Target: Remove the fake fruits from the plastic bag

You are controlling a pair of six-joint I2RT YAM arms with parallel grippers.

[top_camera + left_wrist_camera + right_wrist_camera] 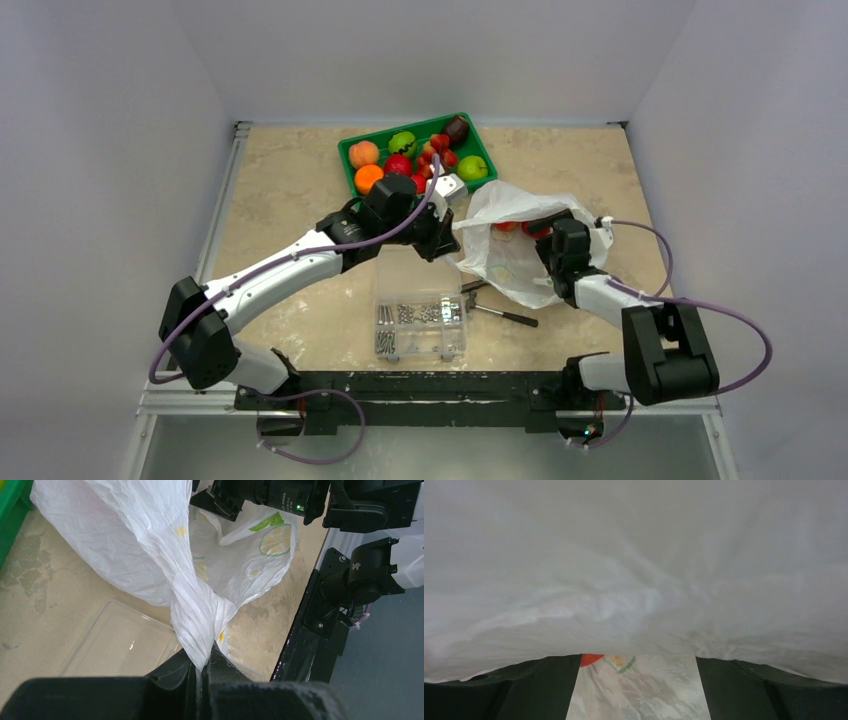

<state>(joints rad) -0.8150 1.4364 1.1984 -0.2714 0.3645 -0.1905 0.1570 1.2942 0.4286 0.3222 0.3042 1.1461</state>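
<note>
The white plastic bag (510, 255) lies right of centre, its mouth lifted. My left gripper (448, 238) is shut on a twisted loop of the bag (197, 625), pinched between its jaws (202, 664). My right gripper (545, 230) reaches into the bag's mouth. In the right wrist view it (636, 690) is open with its fingers (539, 687) wide apart, and the bag film (634, 580) drapes over it. Two red fake fruits (505, 226) show through the bag by the right gripper. A sliver of one red fruit (590, 658) shows just ahead of its left finger.
A green tray (350, 150) at the back holds several fruits: a peach (363, 153), an orange (368, 178), green apples (472, 167) and red ones (398, 165). A clear screw box (420, 315) with its lid open sits near the front, and a small tool (505, 315) lies beside it.
</note>
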